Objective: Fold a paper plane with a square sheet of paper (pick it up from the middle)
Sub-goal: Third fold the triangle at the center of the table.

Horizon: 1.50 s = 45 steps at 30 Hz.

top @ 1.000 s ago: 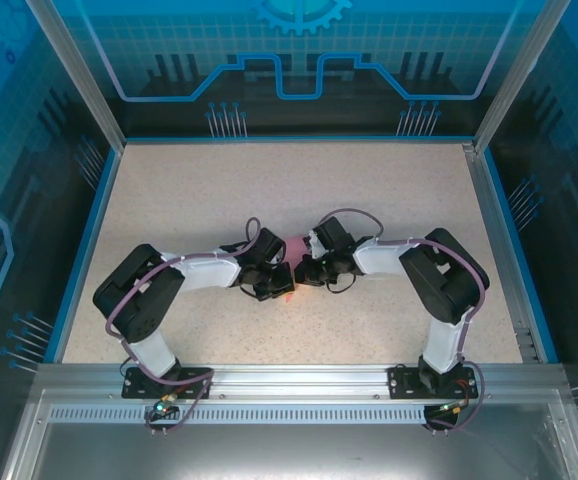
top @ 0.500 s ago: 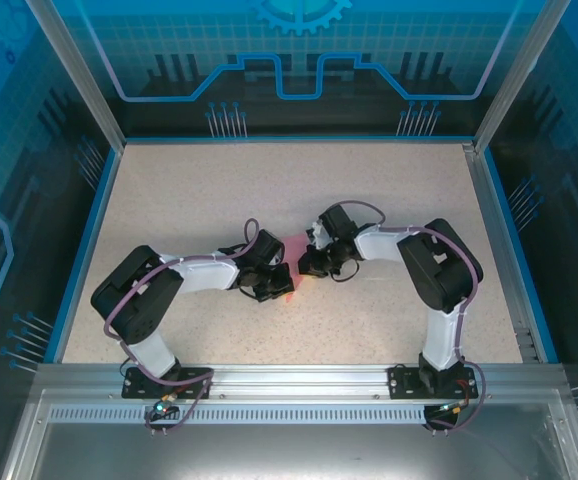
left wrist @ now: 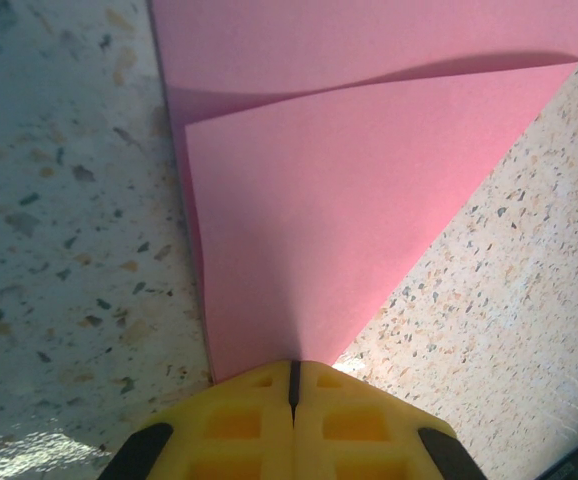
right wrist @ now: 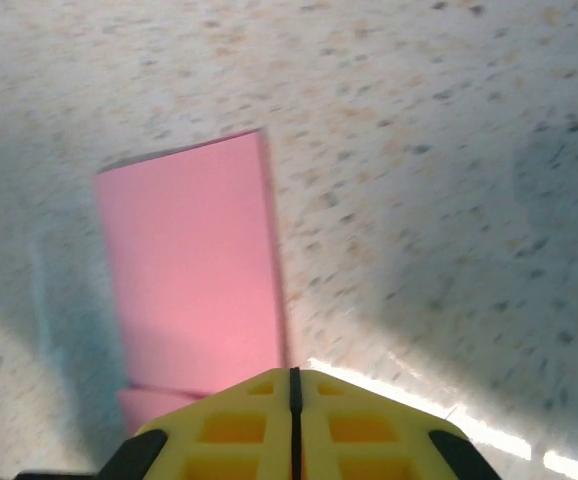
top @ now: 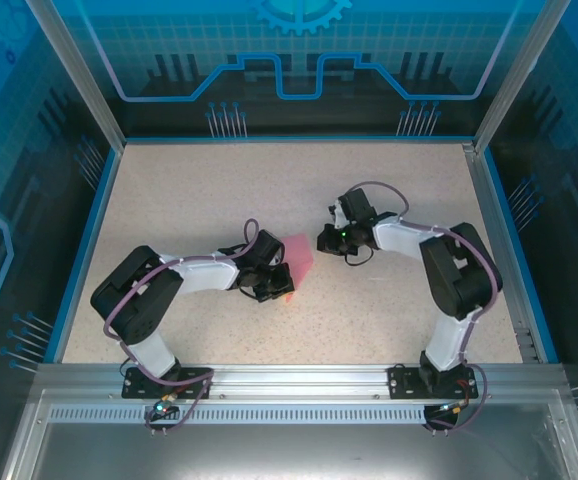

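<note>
Where everything rests: a speckled tabletop (top: 169, 200), with both arms reaching in towards its middle.
Square sheet of paper (top: 297, 258): it lies near the centre of the tabletop, between the two hands. It is no longer flat and single. The left wrist view shows a folded flap (left wrist: 369, 200) lying over the lower layer, with its slanted edge running up to the right.
Left hand (top: 277, 288): its yellow pads are pressed together on the near tip of the paper (left wrist: 294, 372), so it grips the sheet at that narrow end, low against the tabletop.
Right hand (top: 323, 240): it sits just beside the far right edge of the sheet and looks apart from it. In its own view the pads (right wrist: 292, 385) meet along a thin seam with nothing seen between them, and the pink paper (right wrist: 194, 270) lies ahead and to the left.
Step in hand: judging by the doubled layers, this is an early fold of the plane, far from a finished dart. The left hand anchors the paper and the right hand is free.
Next move calls for: the right hand to open and come back to a free edge or corner. It should then lay that corner over squarely while the left hand keeps the tip from sliding. Thin paper buckles easily, so a low, light approach seems wise.
</note>
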Each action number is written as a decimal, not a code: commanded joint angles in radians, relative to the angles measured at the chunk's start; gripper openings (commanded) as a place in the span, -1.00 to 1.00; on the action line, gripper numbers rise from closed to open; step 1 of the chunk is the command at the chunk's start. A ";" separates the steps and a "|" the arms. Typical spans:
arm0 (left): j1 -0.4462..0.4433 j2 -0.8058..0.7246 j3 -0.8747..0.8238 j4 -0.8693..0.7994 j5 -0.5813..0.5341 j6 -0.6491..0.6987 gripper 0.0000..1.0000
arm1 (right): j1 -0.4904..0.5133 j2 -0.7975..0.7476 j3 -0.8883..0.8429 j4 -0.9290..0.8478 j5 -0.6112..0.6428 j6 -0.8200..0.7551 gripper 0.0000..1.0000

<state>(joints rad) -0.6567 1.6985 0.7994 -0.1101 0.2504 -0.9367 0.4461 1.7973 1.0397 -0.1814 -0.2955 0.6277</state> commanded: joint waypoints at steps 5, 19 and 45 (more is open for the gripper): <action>-0.017 0.036 -0.033 -0.173 -0.053 0.016 -1.00 | 0.138 -0.011 -0.058 0.057 -0.087 0.066 -0.84; -0.023 -0.049 -0.003 -0.071 0.015 0.044 -1.00 | 0.178 0.115 -0.057 0.026 -0.024 0.100 -0.88; -0.032 -0.002 -0.057 -0.099 0.015 0.093 -0.92 | 0.166 0.183 -0.027 -0.075 -0.008 0.091 -0.89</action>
<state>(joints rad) -0.6708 1.6981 0.7990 -0.0914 0.2401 -0.8806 0.6182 1.9018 1.0252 -0.1589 -0.3805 0.7250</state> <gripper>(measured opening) 0.050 0.061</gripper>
